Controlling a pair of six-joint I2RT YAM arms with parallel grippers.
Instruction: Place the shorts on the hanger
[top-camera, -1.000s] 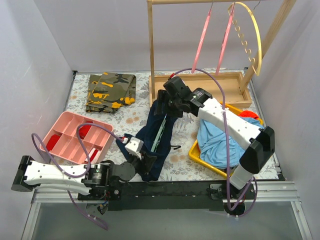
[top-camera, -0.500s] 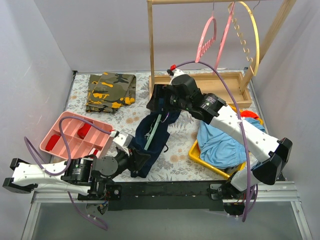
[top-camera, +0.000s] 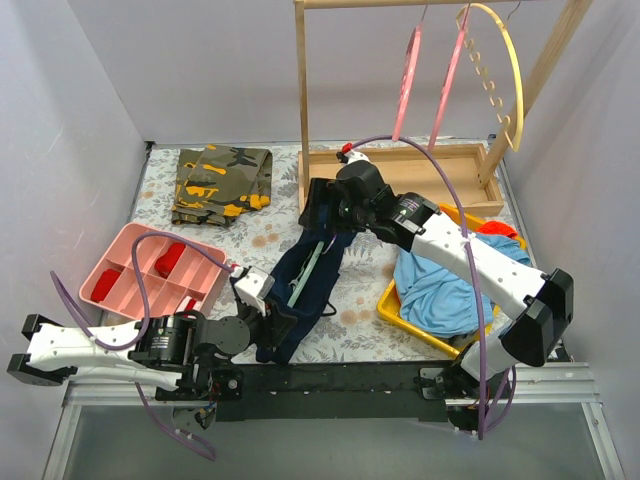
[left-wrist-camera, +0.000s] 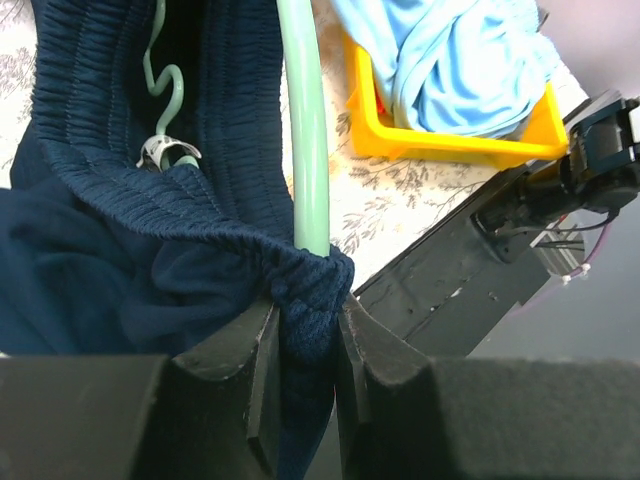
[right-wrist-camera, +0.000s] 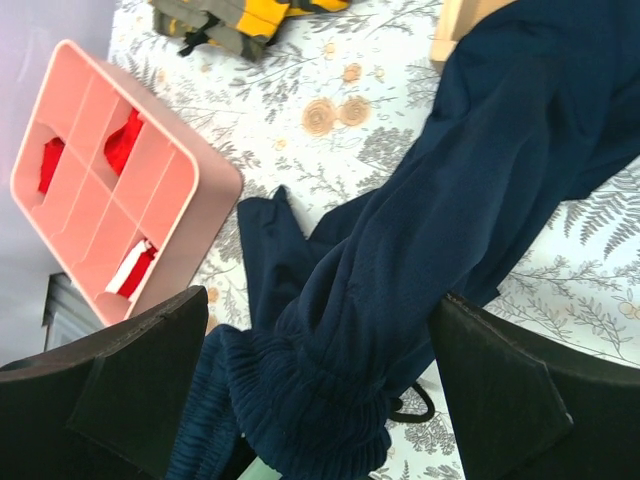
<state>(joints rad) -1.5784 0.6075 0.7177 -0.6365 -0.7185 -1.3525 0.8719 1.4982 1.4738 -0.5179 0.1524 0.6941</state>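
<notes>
Left gripper (left-wrist-camera: 303, 320) still clamps the shorts' (left-wrist-camera: 100, 130) waistband, hanger (left-wrist-camera: 305, 130) running out just past its fingertips, while the right gripper (right-wrist-camera: 320, 300) has opened wide, empty above the fabric, so threading's probably nearly done.

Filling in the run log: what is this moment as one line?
left pincer: shut on shorts waistband | right pincer: open above shorts | hanger: arm inside waistband | phase: dressing hanger
</notes>
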